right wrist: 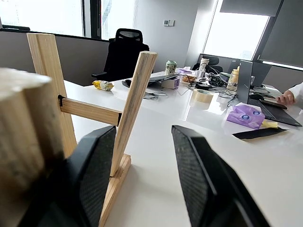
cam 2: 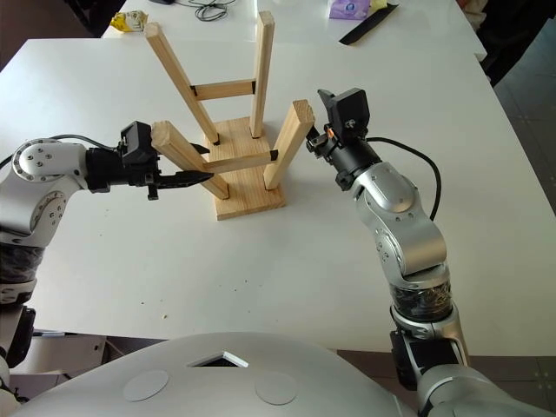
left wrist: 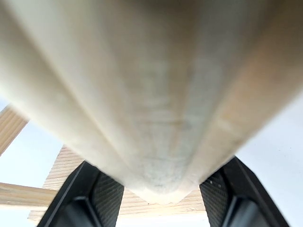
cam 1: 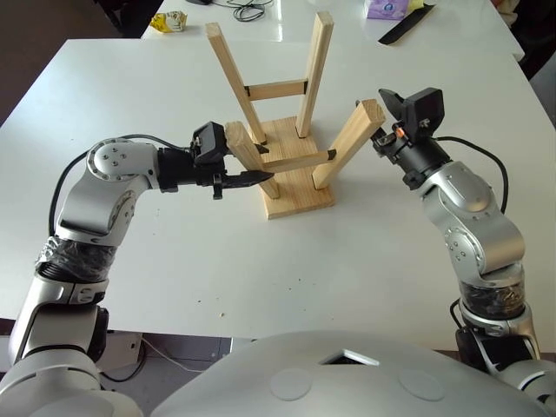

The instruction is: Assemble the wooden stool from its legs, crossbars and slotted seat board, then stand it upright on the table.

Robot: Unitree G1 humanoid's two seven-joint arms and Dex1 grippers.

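Note:
The wooden stool stands upside down on the white table, its seat board [cam 1: 300, 198] flat and its legs pointing up. Two far legs [cam 1: 234, 74] [cam 1: 314, 69] are joined by a crossbar [cam 1: 276, 89]. A second crossbar [cam 1: 295, 162] joins the near legs. My left gripper [cam 1: 252, 178] is shut on the near left leg [cam 1: 246, 146], which sits between its fingers [left wrist: 106, 196] in the left wrist view. My right gripper [cam 1: 383, 120] is open just beside the top of the near right leg [cam 1: 352, 139]. That leg [right wrist: 23, 142] lies outside its fingers [right wrist: 94, 175], with nothing between them.
On the table's far side lie a yellow packet [cam 1: 169, 22], cables [cam 1: 248, 10], a purple pack [cam 1: 387, 9] and a black strip [cam 1: 404, 30]. The table surface [cam 1: 261, 269] in front of the stool is bare up to its near edge.

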